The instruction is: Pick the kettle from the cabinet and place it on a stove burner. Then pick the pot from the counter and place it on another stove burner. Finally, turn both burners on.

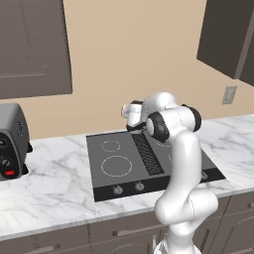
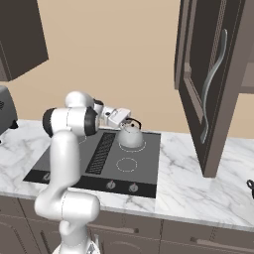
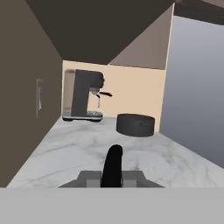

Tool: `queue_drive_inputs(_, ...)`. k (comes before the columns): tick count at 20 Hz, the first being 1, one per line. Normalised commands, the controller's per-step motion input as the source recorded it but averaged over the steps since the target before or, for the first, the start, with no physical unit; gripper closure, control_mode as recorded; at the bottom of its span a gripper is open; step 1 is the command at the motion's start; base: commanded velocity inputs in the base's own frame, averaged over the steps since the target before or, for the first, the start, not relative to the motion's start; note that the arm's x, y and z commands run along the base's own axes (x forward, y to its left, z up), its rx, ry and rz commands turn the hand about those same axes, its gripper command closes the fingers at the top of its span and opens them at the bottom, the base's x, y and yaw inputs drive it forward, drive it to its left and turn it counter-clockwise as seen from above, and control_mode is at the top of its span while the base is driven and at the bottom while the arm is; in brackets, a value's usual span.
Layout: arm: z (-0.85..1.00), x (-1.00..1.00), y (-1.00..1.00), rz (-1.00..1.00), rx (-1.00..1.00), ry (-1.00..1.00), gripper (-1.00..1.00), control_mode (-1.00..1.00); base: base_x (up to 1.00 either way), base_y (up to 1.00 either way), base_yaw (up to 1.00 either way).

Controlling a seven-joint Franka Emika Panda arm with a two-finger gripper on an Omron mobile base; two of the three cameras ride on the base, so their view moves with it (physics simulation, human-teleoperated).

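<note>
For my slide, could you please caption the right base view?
Pincer shut on the kettle handle, kettle sitting on a rear stove burner, cabinet door open.

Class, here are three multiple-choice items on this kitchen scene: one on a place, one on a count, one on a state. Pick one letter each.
1. Where does the kettle stand?
A. On a rear burner ring of the cooktop
B. On the cabinet shelf
C. On the toaster

2. How many knobs show at the cooktop's front edge in the left base view?
A. Five
B. None
C. Three

3. What is the state of the tool?
A. Wide open above the pot
B. Shut on the kettle's black handle
C. Shut on a cooktop knob

Answers:
1 A: the right base view shows the kettle's base on the ring nearer the wall.
2 C: two round knobs sit side by side below the front ring, and a third at the right end beside the arm.
3 B: the hand view shows the black handle rising between the closed fingers.
</note>
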Motion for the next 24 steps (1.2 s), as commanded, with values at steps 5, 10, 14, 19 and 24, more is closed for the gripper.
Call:
queue_drive_inputs(5,-0.38,0.16,0.0,0.0,-0.02,-0.15,1.0,-1.0,0.0,0.0,0.0)
queue_drive_inputs(10,-0.33,0.15,0.0,0.0,-0.01,-0.15,1.0,-1.0,0.0,0.0,0.0)
queue_drive_inputs(14,-0.33,0.06,-0.01,0.0,-0.01,-0.17,1.0,-1.0,0.0,0.0,0.0)
queue_drive_inputs(19,-0.36,0.02,-0.03,0.0,-0.01,-0.2,1.0,-1.0,0.0,0.0,0.0)
queue_drive_inputs(24,-0.35,0.01,-0.11,0.0,-0.01,-0.09,1.0,-1.0,0.0,0.0,0.0)
